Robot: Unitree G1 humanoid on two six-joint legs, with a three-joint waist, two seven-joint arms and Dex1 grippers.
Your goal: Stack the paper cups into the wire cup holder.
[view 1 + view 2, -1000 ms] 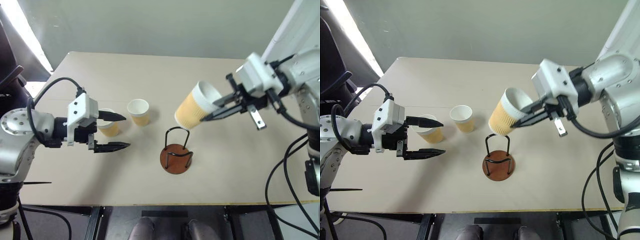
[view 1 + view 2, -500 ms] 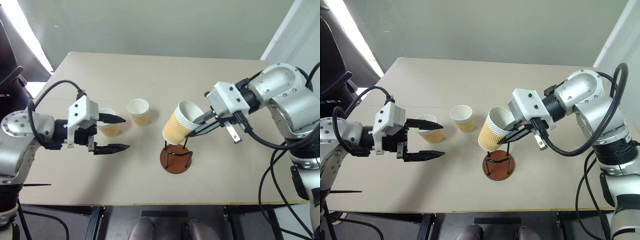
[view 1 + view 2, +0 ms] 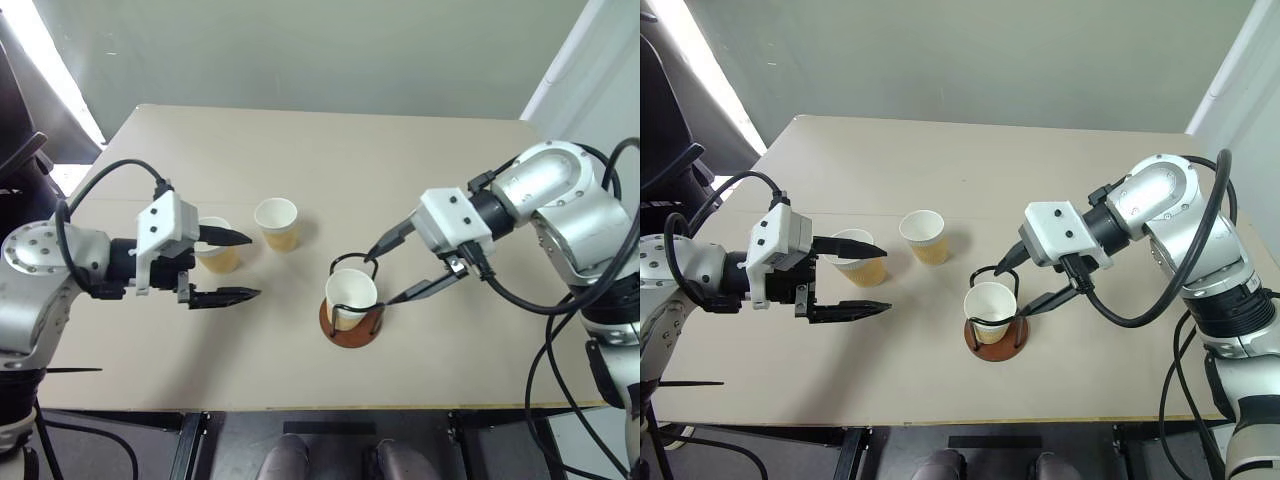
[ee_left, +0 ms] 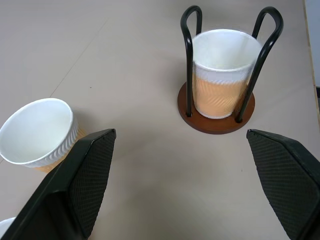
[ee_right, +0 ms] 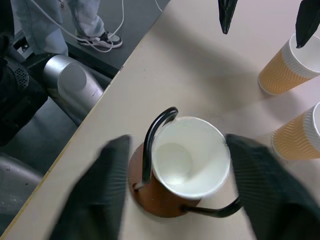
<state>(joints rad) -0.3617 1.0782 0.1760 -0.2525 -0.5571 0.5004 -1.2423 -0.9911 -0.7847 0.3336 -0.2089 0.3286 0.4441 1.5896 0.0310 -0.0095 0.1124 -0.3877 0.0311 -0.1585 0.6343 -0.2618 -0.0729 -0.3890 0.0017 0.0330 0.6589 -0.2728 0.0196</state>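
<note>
One yellow-orange paper cup point(image 3: 350, 295) stands upright inside the wire cup holder point(image 3: 352, 328), between its black loops. My right gripper point(image 3: 382, 277) is open close by it, one finger at each of the holder's loops, holding nothing. Two more paper cups stand to the left: one point(image 3: 277, 222) in the open, the other point(image 3: 217, 250) partly behind my left gripper's upper finger. My left gripper point(image 3: 250, 265) hovers open and empty. The left wrist view shows the holder's cup point(image 4: 226, 70) and a free cup point(image 4: 40, 132).
The beige table point(image 3: 420, 170) has bare surface behind and to the right of the holder. Its front edge point(image 3: 330, 408) runs close below the holder. A person's legs and shoes point(image 5: 92, 30) stand on the floor beside the table.
My right gripper came down and left with the cup, set it in the wire holder and opened; the cup now stands free there. The left arm kept still.
</note>
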